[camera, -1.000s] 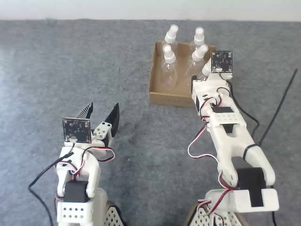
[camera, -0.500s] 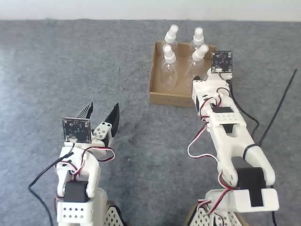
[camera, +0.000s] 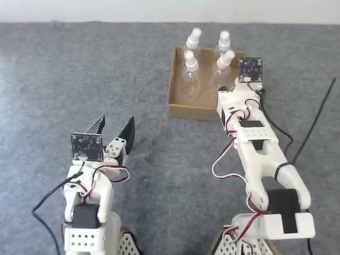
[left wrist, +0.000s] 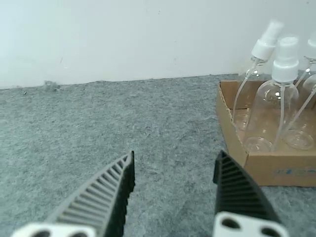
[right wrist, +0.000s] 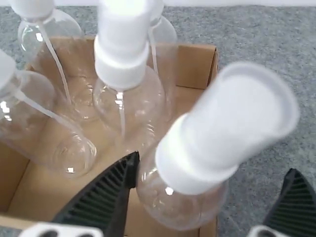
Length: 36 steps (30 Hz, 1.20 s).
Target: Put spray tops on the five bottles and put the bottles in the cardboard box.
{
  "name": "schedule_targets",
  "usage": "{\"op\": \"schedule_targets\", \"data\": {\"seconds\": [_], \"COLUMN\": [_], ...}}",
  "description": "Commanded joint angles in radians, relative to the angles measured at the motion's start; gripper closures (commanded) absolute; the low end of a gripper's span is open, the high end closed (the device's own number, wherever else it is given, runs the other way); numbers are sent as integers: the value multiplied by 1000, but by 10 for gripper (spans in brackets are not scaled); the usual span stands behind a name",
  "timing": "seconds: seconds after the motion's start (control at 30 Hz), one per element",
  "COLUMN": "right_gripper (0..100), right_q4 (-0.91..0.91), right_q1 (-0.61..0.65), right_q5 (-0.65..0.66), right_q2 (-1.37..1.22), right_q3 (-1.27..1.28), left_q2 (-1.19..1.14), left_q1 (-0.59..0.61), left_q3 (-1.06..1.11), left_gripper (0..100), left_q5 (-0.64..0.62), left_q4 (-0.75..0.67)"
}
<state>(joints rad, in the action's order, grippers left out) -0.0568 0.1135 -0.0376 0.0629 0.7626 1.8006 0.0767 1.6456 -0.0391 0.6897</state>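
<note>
Grey carpet everywhere, and our fifth bottle stands upright in the cardboard box's near right corner, between the spread fingers of our right gripper, while our left gripper gapes empty, well apart at near left.

bottles: 5 — spray tops: 5 | cardboard box: 1 | arms: 2
</note>
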Motion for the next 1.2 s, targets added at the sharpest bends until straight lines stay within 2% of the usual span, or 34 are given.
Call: {"op": "schedule_targets", "data": {"seconds": [0.0, 0.27, 0.87, 1.17], "right_gripper": [615, 615, 618, 619], "right_q4": [-10, -82, -82, -82], "right_q1": [-7, -7, -4, 39], "right_q5": [-6, -8, -8, 0], "right_q2": [27, 186, 355, 506], "right_q3": [-58, 0, 141, 235], "left_q2": [25, 25, 25, 25], "left_q1": [0, 0, 0, 2], "left_q3": [-8, -8, -7, -1], "left_gripper": [754, 754, 754, 754], "left_q5": [6, 6, 6, 8], "left_q4": [-28, -28, -28, -29]}}
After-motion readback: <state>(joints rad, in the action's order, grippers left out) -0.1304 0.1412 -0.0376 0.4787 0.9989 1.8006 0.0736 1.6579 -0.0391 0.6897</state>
